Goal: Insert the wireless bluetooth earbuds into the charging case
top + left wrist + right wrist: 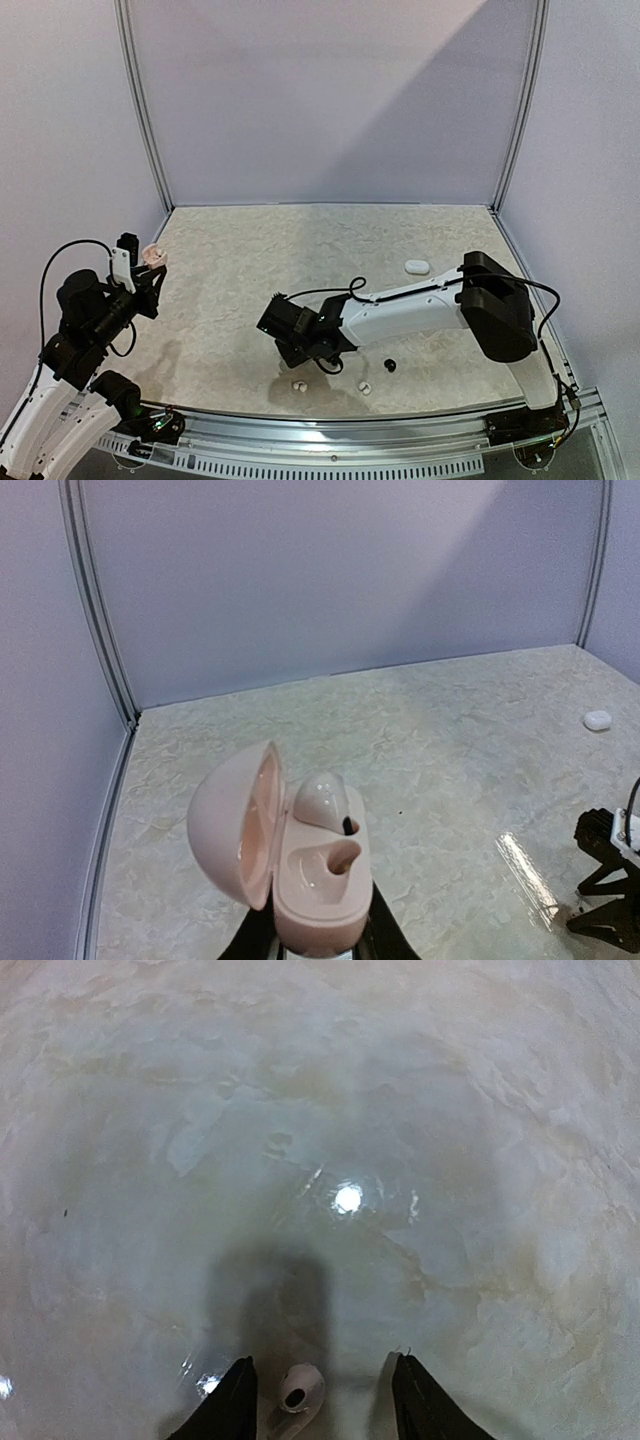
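Three loose earbuds nearest the arm bases, seen from the top view only: white earbud point(297, 385), second white earbud point(364, 388), black earbud point(389, 365). All tiny, rounded, glossy plastic, lying apart on the table point(230, 270).

Just beyond, right gripper point(283, 338), black and angular, low over the table. From the right wrist view alone: fingers point(228, 1405) spread wide, pinching nothing. One small earbud point(300, 1388) on the surface between them, white, with a dark oval opening, closer to the finger at picture left; contact with that finger cannot be told. Table surface pale, marbled like stone, polished, with a bright lamp glint point(348, 1198).

Farther back on the left, left gripper point(145, 262) raised off the table, fingers point(385, 935) pressed against both sides of the charging case point(315, 880). From the left wrist view alone: case pale pink, smooth, pebble-shaped, domed lid point(235, 825) hinged open to picture left. Seated earbud point(320, 802) in the farther socket, a pale glossy dome. Nearer socket point(335, 860) a curved hollow. In the top view, only a small pink spot at the fingertips.

At a similar depth on the right, white case point(417, 266), closed, oval, lying flat well apart from both grippers.

Farthest, plain lilac wall panels point(330, 100) between thin metal posts.
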